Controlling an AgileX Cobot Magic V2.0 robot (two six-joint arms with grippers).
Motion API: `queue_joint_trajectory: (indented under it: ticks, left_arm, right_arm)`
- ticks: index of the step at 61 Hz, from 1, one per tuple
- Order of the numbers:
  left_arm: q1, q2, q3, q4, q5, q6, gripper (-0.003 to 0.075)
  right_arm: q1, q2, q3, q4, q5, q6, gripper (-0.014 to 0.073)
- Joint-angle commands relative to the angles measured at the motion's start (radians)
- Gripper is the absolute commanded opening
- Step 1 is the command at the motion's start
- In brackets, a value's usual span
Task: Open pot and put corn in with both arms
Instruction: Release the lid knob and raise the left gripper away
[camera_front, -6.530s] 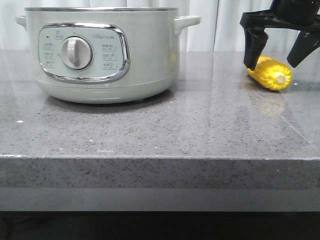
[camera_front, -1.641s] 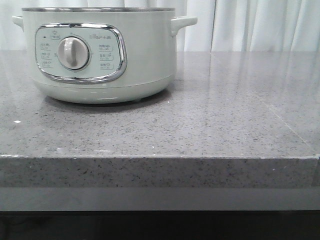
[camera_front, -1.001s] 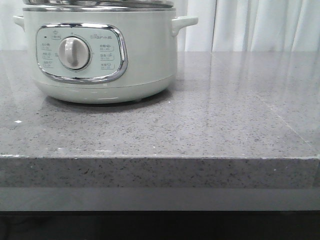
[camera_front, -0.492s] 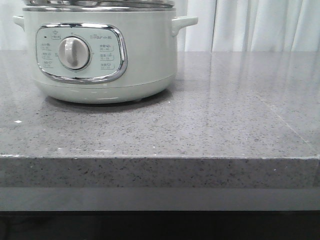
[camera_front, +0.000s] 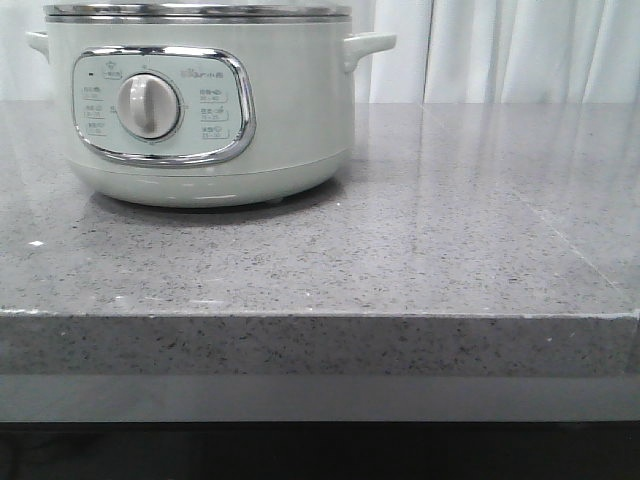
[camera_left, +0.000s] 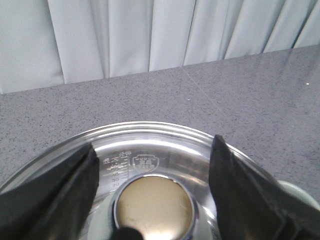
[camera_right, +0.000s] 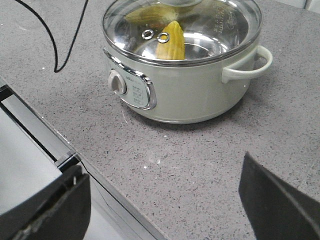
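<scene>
Resting: ridged yellow corn (camera_right: 170, 40) under glass lid (camera_right: 210, 22) | round pot (camera_front: 290, 130) | both grippers spread

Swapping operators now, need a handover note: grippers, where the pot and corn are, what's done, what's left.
Left gripper: open, fingers either side of the lid knob, above the glass lid; no grip visible.
Right gripper: open, empty, pulled back over the counter near its front edge.
Pot: on the counter, left side, glass lid seated on the steel rim.
Corn: inside the pot, seen through the lid.
Done: corn is in, lid is on.
Left: nothing obvious beyond lifting the left arm clear of the knob and parking both arms.
</scene>
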Motion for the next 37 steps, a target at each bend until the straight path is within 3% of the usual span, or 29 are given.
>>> queue_joint_trajectory:
  ticks: [1, 16, 37]
  left_arm:
    - [-0.003, -0.112, -0.037, -0.01, -0.026, -0.004, 0.0473]
    - [0.001, -0.36, 0.002, 0.054, 0.247, -0.004, 0.0473]
    - [0.001, -0.799, 0.434, 0.042, 0.253, -0.012, 0.0473]
  right_arm:
    - [0.001, -0.008, -0.025, 0.011, -0.075, -0.009, 0.0617]
    - [0.001, -0.008, -0.025, 0.011, -0.074, -0.009, 0.0617]
    - [0.001, -0.008, -0.025, 0.011, -0.074, -0.009, 0.0617]
